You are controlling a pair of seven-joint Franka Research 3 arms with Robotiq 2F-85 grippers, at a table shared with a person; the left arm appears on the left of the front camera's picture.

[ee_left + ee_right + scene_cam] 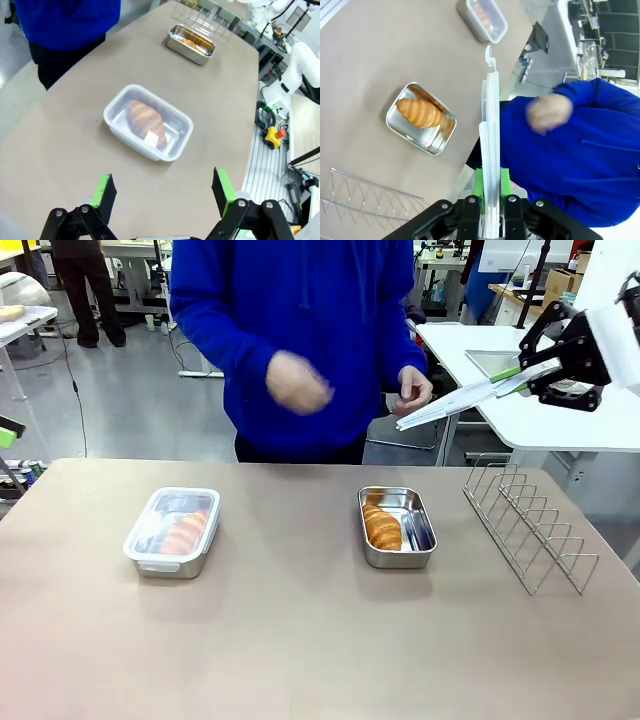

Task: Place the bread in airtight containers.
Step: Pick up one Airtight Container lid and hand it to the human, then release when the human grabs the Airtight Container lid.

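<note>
Two steel containers sit on the table. The left one [172,532] has its clear lid snapped on, and a piece of bread [146,118] shows through it. In the right container [398,528], which is uncovered, lies a golden croissant-shaped bread [382,527]. My right gripper [512,377] hovers high at the right, shut on a clear plastic lid [455,402] that sticks out toward the person; the right wrist view sees this lid [490,130] edge-on between the green pads [478,183]. My left gripper [164,192] is open off to the left of the covered container [148,121], holding nothing.
A wire rack [530,525] stands at the table's right side, close to the uncovered tin. A person in a blue top stands at the far edge, one hand [298,382] raised and blurred, the other hand [412,392] near the held lid's tip.
</note>
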